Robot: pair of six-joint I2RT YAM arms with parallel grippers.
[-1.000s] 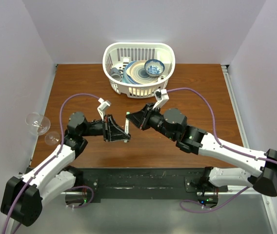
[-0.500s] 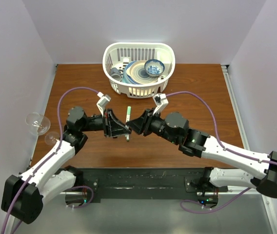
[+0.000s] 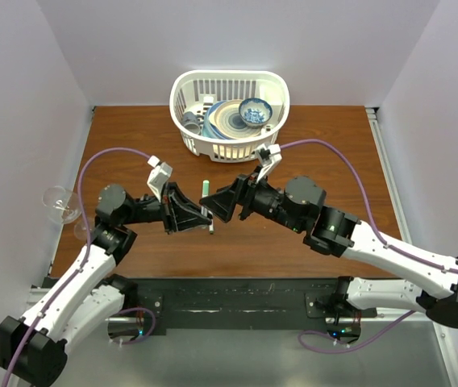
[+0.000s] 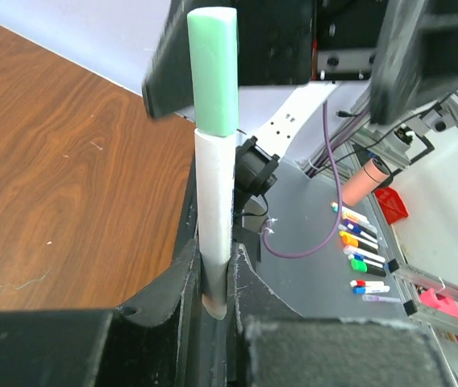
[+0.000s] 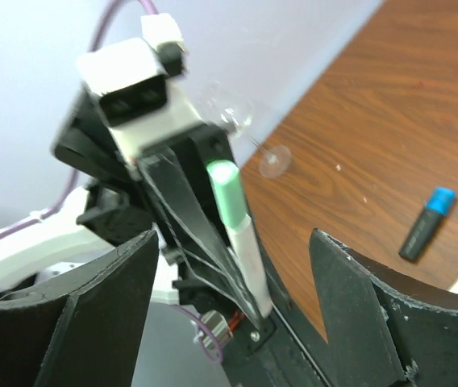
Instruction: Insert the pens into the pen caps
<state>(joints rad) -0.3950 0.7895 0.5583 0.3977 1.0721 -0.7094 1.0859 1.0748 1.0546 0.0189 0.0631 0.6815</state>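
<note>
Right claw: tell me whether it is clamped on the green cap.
No, the right claw stands open, clear of the green cap.

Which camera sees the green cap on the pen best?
The left wrist view: the green cap is close, sharp, seated on the white pen. The right wrist view shows it smaller and blurrier; the top view, just a speck.

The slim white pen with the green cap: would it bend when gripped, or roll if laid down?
Probably stiff: the slim white pen stands straight though the left gripper pinches only its lower end. Likely rolls: it looks round and smooth.
</note>
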